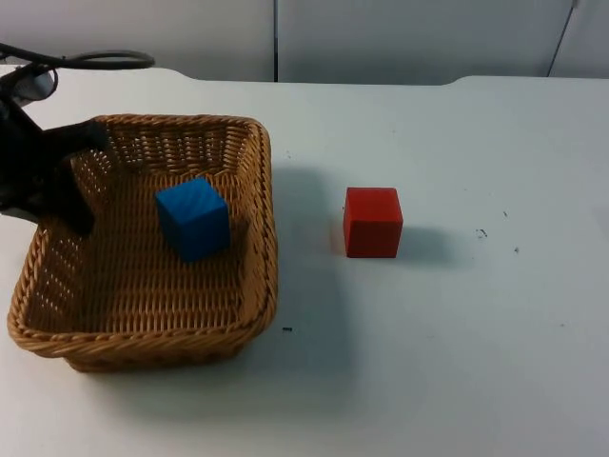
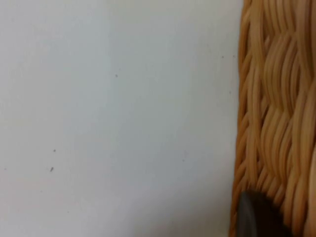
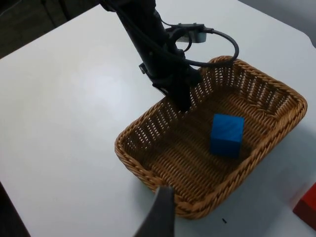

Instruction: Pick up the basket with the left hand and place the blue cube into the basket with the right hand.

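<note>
**A:** What is lying on the table at this moment?

**B:** A woven wicker basket is sitting on the left side of the white table. A blue cube is resting inside it, on the basket floor, a little toward the far right part. A red cube is standing on the bare table to the right of the basket, apart from it.

**A:** Where is the left claw, and is it holding anything?

**B:** The left gripper is reaching in from the far left and is clamping the basket's left wall near its middle, with one finger pointing down inside the basket and the other outside. In the right wrist view the same gripper is gripping the rim of the basket. In the left wrist view a dark fingertip is pressing against the outer weave of the basket, with white table beside it.

**A:** And the right claw?

**B:** A single tip of the right gripper is showing in its own wrist view, hanging above the table just outside the basket, looking down on the blue cube within. I cannot tell whether it is open or closed. An edge of the red cube is also peeking in there.
</note>
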